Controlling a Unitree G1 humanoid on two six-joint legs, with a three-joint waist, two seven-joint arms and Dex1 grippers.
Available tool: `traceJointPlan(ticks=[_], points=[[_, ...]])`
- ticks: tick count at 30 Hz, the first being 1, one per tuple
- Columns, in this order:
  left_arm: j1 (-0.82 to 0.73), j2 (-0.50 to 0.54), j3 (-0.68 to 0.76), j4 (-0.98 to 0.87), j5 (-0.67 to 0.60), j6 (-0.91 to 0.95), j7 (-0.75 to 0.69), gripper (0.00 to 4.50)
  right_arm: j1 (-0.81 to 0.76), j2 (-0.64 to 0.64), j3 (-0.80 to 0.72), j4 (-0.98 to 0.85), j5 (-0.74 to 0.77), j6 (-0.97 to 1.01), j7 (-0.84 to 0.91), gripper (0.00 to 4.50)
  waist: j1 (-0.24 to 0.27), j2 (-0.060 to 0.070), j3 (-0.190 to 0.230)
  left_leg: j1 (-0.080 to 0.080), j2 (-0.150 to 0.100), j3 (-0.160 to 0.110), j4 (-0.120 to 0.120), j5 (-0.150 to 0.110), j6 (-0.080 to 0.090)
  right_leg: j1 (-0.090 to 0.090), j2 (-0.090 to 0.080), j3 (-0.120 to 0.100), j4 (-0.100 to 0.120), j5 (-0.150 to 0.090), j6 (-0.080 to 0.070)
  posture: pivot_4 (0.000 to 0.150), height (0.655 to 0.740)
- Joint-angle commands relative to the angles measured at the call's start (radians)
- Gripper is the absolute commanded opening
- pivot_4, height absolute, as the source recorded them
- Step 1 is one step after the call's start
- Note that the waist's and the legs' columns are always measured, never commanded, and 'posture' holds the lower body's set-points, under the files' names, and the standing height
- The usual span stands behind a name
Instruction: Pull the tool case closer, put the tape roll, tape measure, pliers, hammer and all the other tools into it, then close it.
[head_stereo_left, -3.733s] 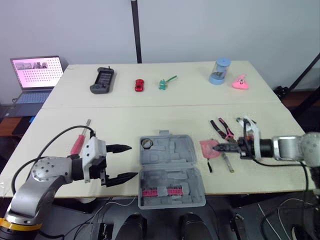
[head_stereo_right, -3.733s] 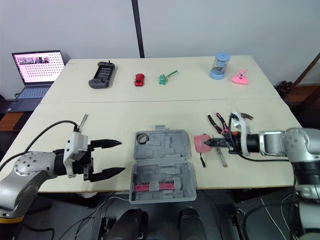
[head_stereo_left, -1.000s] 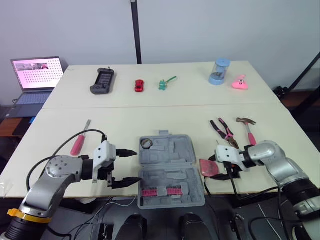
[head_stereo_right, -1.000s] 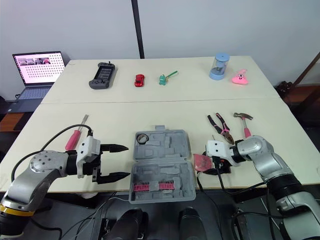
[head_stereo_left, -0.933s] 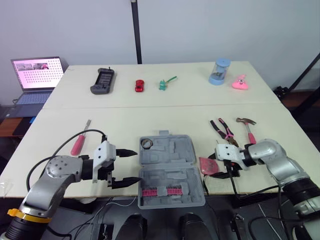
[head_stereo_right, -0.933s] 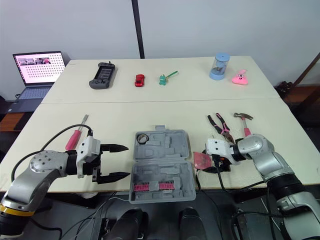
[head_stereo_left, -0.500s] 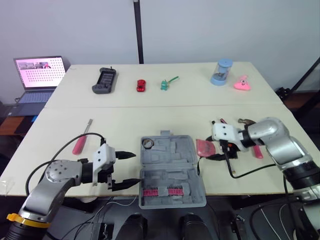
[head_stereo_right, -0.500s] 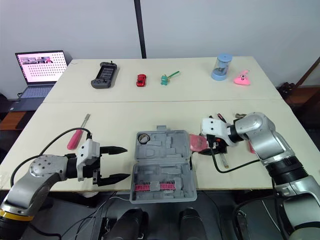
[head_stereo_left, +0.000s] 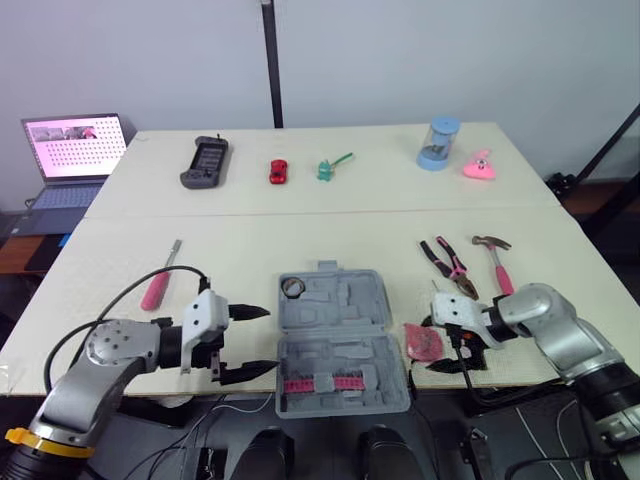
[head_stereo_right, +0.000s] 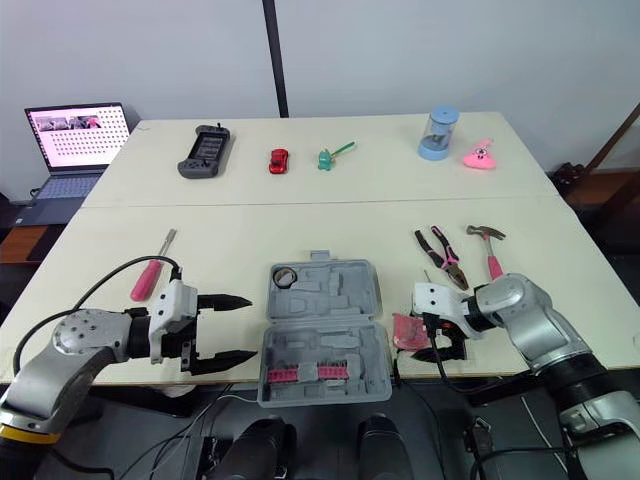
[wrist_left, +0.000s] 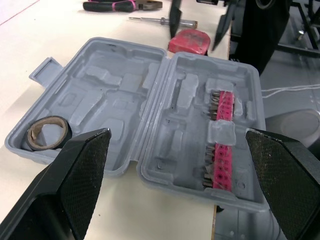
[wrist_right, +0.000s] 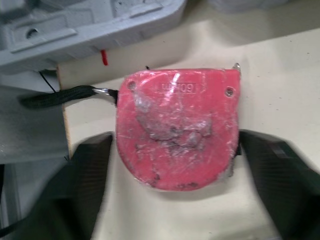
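Tape measure (wrist_right: 177, 120): red, lies flat on the tabletop (head_stereo_left: 300, 240) near its front edge, directly between the fingers of the right end effector (head_stereo_left: 432, 346). The open case (head_stereo_left: 340, 305) sits just ahead of those fingertips. A black wrist strap (wrist_right: 55, 96) trails from the tape measure's corner toward the tabletop edge.

Handling (judgement): hard shell, rigid, compact, and probably dense for its size. The face looks glossy and crinkled, so it is likely slippery. Best hold is across the two opposite side walls, low on the body and centred. Keep off the strap: it is limp, gives no control, and could snag on the case rim.

Right end effector: spread wide, one finger (wrist_right: 92, 175) on each side of the tape measure. The fingers are very close to its side walls, but I cannot tell if they touch. Nothing is clamped yet.

Left end effector (head_stereo_left: 270, 340): spread wide and empty, hovering just beside the case's near side. Inside the case, ahead of it, are the tape roll (head_stereo_left: 293, 288) and two pink bit strips (head_stereo_left: 320, 384).

Pliers (head_stereo_left: 448, 265) and hammer (head_stereo_left: 493, 262) lie on the tabletop beyond the right end effector, apart from it.
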Motion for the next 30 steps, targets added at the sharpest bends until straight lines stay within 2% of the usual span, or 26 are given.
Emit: traceJointPlan(ticks=[1,5,10,21,24,25,26,30], points=[[-0.019,0.014,0.021,-0.008,-0.015,-0.001,-0.016,4.50,0.006,0.001,-0.047,-0.026,0.028,-0.020,-0.021,4.48,0.000,0.000,0.000,0.000,0.000,0.000,0.000,0.000,0.000,0.000,0.000,0.000,0.000,0.000,0.000,0.150,0.6753],[-0.037,0.018,0.015,0.002,-0.014,-0.002,-0.030,4.50,0.054,0.021,-0.112,0.023,0.120,-0.105,0.003,4.48,0.002,0.000,0.000,0.000,0.000,0.000,0.000,0.000,0.000,0.000,0.000,0.000,0.000,0.000,0.000,0.150,0.6753],[-0.049,0.020,0.012,0.011,-0.011,-0.002,-0.042,4.50,0.084,0.039,-0.125,0.116,0.126,-0.258,-0.002,4.48,0.000,0.000,0.000,0.000,0.000,0.000,0.000,0.000,0.000,0.000,0.000,0.000,0.000,0.000,0.000,0.150,0.6753],[-0.054,0.021,0.016,0.008,-0.016,-0.001,-0.043,4.50,0.077,0.102,-0.116,0.183,0.113,-0.273,-0.058,4.48,-0.002,0.000,0.000,0.001,0.000,0.000,0.000,0.000,0.000,0.001,0.001,0.000,0.000,0.000,0.000,0.150,0.6753],[-0.057,0.023,0.017,0.010,-0.017,-0.001,-0.045,4.50,0.077,0.106,-0.114,0.189,0.111,-0.281,-0.057,3.62,-0.001,0.000,0.000,0.002,0.000,0.000,0.000,0.000,0.000,0.002,0.001,0.000,0.000,0.000,0.000,0.150,0.6753],[-0.057,0.024,0.018,0.012,-0.015,-0.002,-0.046,4.50,0.079,0.105,-0.114,0.186,0.113,-0.283,-0.055,3.11,-0.001,0.000,0.000,0.002,0.000,0.000,0.000,0.000,0.000,0.002,0.001,0.000,0.000,0.000,0.000,0.150,0.6753],[-0.057,0.025,0.018,0.014,-0.014,-0.003,-0.047,4.50,0.080,0.104,-0.113,0.184,0.112,-0.288,-0.052,2.89,-0.001,0.000,0.000,0.002,0.000,0.000,0.000,0.000,0.000,0.002,0.001,0.000,0.000,0.000,0.000,0.150,0.6753],[-0.056,0.024,0.020,0.014,-0.012,-0.004,-0.044,4.50,0.082,0.087,-0.115,0.155,0.110,-0.287,-0.045,2.89,-0.001,0.000,0.000,0.002,0.000,0.000,0.000,0.000,0.000,0.001,0.001,0.000,0.000,0.000,0.000,0.150,0.6753]])
